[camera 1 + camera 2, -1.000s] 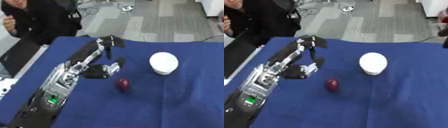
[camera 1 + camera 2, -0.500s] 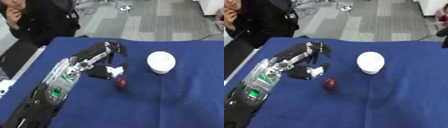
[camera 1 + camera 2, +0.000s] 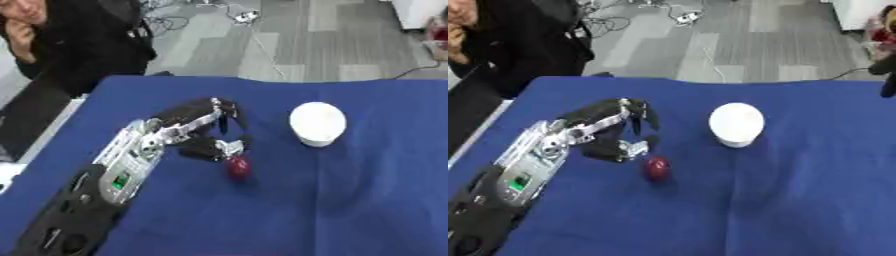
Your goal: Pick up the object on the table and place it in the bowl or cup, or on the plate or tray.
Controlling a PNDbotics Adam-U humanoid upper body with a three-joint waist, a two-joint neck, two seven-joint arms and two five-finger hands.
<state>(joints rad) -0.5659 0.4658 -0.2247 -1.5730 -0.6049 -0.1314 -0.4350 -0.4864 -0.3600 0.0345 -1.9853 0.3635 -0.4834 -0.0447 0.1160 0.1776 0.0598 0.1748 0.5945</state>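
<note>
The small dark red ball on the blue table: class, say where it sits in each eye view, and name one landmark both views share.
Left eye view: the red ball lies just below centre, at the fingertips of the left robot hand.
Right eye view: it lies left of centre, lower middle.
Shared landmark: the white bowl, up and to the right of the ball in both views.

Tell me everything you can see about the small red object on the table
The small red object is round, dark red and slightly glossy, like a small fruit or ball; what it is made of is unclear. It sits on the blue tablecloth, casting a small shadow, below and left of the white bowl. The left hand hovers just up-left of it, thumb closest, fingers curved above. Whether the thumb touches it is unclear. It is not lifted.
</note>
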